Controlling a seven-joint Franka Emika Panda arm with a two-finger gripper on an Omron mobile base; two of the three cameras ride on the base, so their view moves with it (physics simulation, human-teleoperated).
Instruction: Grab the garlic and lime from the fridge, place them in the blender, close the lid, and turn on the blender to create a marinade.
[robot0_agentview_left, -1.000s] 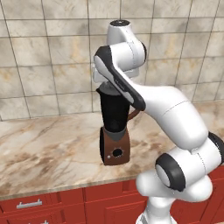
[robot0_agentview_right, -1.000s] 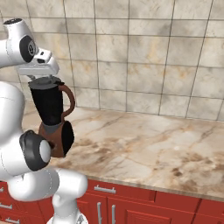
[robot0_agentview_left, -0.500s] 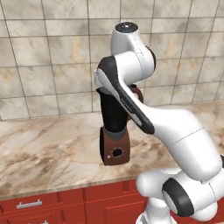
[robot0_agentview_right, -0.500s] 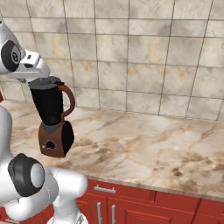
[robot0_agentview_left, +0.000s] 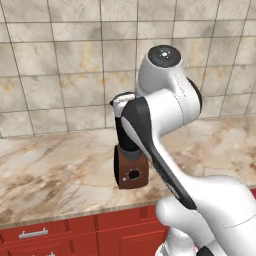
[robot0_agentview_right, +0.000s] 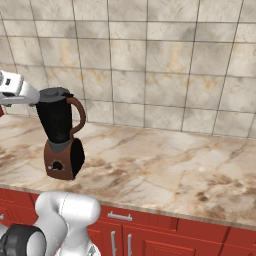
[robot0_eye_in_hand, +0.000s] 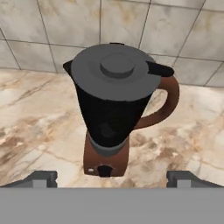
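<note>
Lid (robot0_eye_in_hand: 115, 72) sits on the blender (robot0_eye_in_hand: 114, 118) jar, seated flat across the rim as far as the hand view tells, so the step in hand looks like the dial (robot0_eye_in_hand: 104, 170), low on the reddish-brown base in the bottom centre of that view. The pincer (robot0_eye_in_hand: 112, 178) hangs above and in front of the blender with its tips spread wide apart and nothing between them. To do this well, it should drop toward the base front, keep clear of the lid's edge and the handle (robot0_eye_in_hand: 164, 105) curving out at centre right, and narrow the tips around the dial before turning. Whether garlic and lime are inside I cannot tell; the jar is black. In the right base view the blender (robot0_agentview_right: 61, 133) stands at centre left on the marble counter (robot0_agentview_right: 165, 165), with a tiled wall (robot0_agentview_right: 150, 60) behind and red cabinets (robot0_agentview_right: 165, 237) along the bottom. In the left base view the arm's own link crosses the jar, with the base and dial (robot0_agentview_left: 133, 174) showing below, mid-frame.
</note>
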